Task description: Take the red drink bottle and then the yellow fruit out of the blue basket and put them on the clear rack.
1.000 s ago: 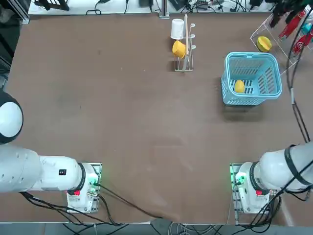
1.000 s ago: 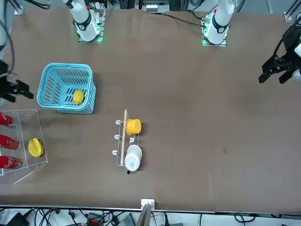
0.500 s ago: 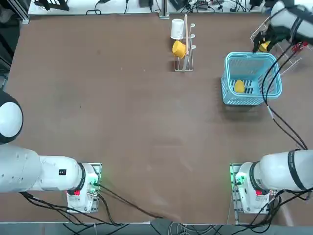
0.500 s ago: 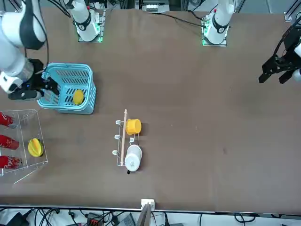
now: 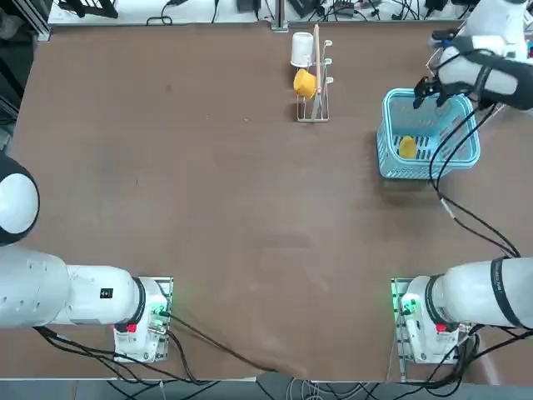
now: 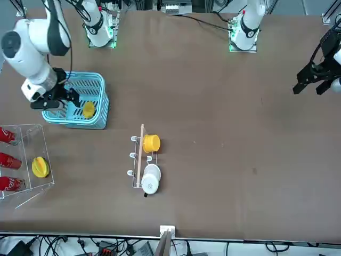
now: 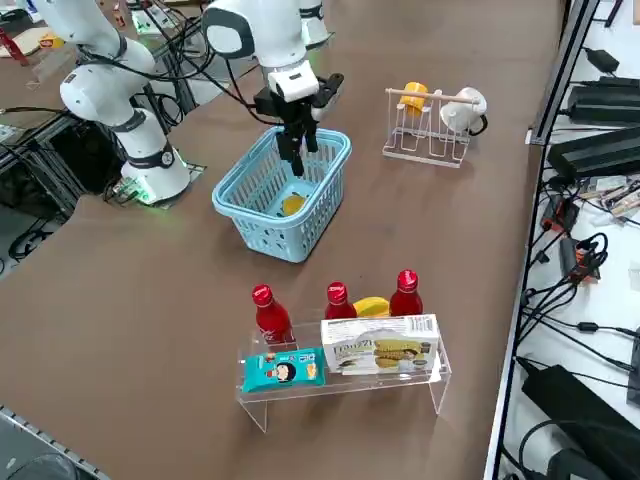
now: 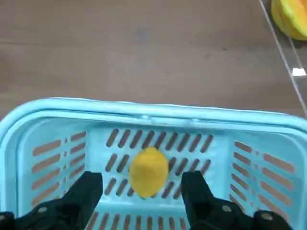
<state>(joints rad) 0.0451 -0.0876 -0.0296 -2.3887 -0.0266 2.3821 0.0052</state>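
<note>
The blue basket point(image 5: 420, 171) point(image 7: 270, 235) point(image 6: 74, 121) holds the yellow fruit point(image 5: 407, 147) point(image 7: 292, 205) point(image 8: 148, 171) on its floor and nothing else. My right gripper point(image 7: 298, 160) point(image 5: 429, 90) point(image 6: 68, 99) point(image 8: 142, 191) hangs open just above the basket's far rim, pointing down, its two fingers point(image 8: 86, 191) apart with the fruit seen below and between them, untouched. Three red drink bottles point(image 7: 338, 300) point(image 6: 9, 160) stand upright on the clear rack point(image 7: 255, 405) point(image 6: 26, 133), with another yellow fruit point(image 7: 372, 307) point(image 6: 40, 166) beside them.
A wire mug stand point(image 5: 312, 104) with a yellow mug point(image 5: 305, 82) and a white mug point(image 5: 301, 48) stands left of the basket. A blue snack pack point(image 7: 283, 370) and a white box point(image 7: 380, 345) fill the rack's lower shelf. The right arm's cable point(image 5: 466, 212) trails past the basket.
My right arm swung from over the clear rack to above the blue basket. Its gripper stayed open and empty. The fruit in the basket has not moved.
</note>
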